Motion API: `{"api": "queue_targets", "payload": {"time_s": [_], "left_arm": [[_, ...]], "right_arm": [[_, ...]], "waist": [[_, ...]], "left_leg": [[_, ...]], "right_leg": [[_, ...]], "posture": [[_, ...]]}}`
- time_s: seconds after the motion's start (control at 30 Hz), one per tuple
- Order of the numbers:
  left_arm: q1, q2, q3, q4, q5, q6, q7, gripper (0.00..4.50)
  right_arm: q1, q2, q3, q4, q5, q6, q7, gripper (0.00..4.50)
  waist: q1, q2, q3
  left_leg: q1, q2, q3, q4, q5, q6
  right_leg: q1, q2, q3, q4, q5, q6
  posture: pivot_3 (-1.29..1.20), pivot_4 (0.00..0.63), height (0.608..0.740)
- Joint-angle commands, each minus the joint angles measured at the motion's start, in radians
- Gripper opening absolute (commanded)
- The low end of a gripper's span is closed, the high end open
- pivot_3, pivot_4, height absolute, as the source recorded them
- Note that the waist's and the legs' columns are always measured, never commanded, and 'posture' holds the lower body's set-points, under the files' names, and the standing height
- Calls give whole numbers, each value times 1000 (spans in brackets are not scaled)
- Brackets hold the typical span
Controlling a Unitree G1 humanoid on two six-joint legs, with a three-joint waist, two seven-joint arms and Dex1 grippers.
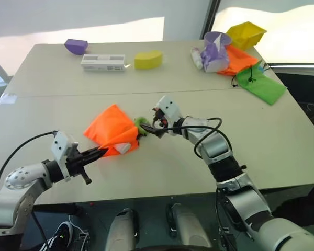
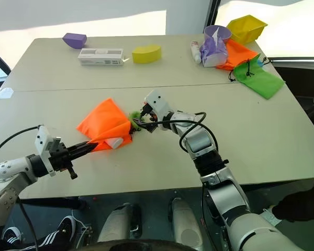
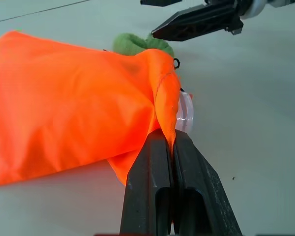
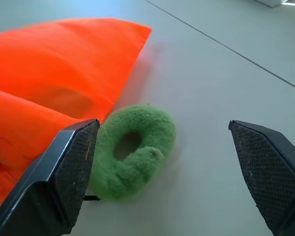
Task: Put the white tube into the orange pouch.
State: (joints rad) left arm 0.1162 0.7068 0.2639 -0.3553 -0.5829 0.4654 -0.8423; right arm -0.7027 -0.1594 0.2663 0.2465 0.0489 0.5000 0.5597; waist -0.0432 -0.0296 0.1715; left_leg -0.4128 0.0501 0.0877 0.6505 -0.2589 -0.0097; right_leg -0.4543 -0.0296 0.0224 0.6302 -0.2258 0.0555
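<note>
At frame centre, the orange pouch [image 1: 112,130] is pinched at its edge by the clamped left tool [image 1: 100,152]. The white tube [image 3: 184,114] is mostly hidden inside. The right tool [image 4: 164,172] is held spread over the green ring [image 4: 132,147], with bare tabletop [image 1: 282,141] rightward.

Left gripper [image 1: 101,152] clamped tight with fingers together, right gripper [image 4: 167,162] spread wide, both arms reaching inward

White tube [image 3: 185,114] mostly hidden inside the orange pouch [image 3: 73,98], only its cap end showing.
</note>
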Motion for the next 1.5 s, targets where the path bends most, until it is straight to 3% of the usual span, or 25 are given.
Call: {"api": "queue_targets", "payload": {"time_s": [0.03,0.2,0.3,0.5,0.73,0.93,1.23,1.33,1.4,1.43,1.5], "left_arm": [[-9,-15,-2,-37,5,-17,18,0],[-18,-28,-21,-45,11,-16,30,0],[-25,-33,-28,-44,14,-15,33,0],[-38,-32,-37,-31,19,-25,33,0],[-60,-57,-63,-23,33,-31,46,0],[-79,-85,-85,-35,8,11,57,0],[-122,-85,-109,1,-1,39,24,0],[-135,-70,-118,6,-45,86,-14,896],[-147,-35,-90,-20,-197,248,-42,1845],[-154,-19,-90,-36,-196,249,-50,2264],[-197,-9,-75,-37,-197,241,-31,2264]], "right_arm": [[7,20,-12,1,11,57,-10,4411],[19,29,2,13,-14,72,-30,4411],[29,32,4,13,-13,92,-25,3197],[44,17,10,-43,14,117,22,98],[110,-61,-49,-158,46,181,39,41],[271,-136,-143,-329,66,282,-36,41],[371,-145,-190,-449,91,344,-114,41],[365,-148,-184,-445,92,337,-118,0],[355,-149,-182,-430,89,322,-121,0],[353,-150,-179,-426,88,317,-121,0],[351,-147,-174,-420,87,310,-122,0]], "waist": [[-1,0,0],[-2,0,0],[-1,0,0],[0,0,0],[3,-1,0],[13,-2,-1],[27,-2,-2],[27,-2,-2],[26,-2,-2],[25,-2,-2],[28,-2,-2]], "left_leg": [[0,0,0,0,0,0],[0,0,0,1,0,-1],[1,0,0,1,1,-1],[2,0,0,2,1,-1],[3,-1,0,3,1,-1],[3,-2,0,3,1,-1],[6,-1,-1,5,1,-1],[5,-1,-1,8,0,-1],[5,-1,-1,9,0,-1],[5,-1,-1,10,0,-1],[4,-1,-1,10,0,-1]], "right_leg": [[0,0,0,0,0,0],[0,0,1,0,0,0],[1,1,1,1,0,0],[3,2,0,1,0,0],[4,1,0,0,0,0],[5,0,0,0,0,1],[9,1,0,-1,-1,1],[10,1,-1,-1,-1,1],[10,0,-1,-1,-1,1],[10,1,-1,-1,-1,1],[10,1,-1,-1,-1,1]], "posture": [[0,150,740],[0,150,740],[0,150,740],[0,150,740],[0,150,740],[0,150,740],[0,150,740],[0,150,740],[0,150,740],[0,150,740],[0,150,740]]}}
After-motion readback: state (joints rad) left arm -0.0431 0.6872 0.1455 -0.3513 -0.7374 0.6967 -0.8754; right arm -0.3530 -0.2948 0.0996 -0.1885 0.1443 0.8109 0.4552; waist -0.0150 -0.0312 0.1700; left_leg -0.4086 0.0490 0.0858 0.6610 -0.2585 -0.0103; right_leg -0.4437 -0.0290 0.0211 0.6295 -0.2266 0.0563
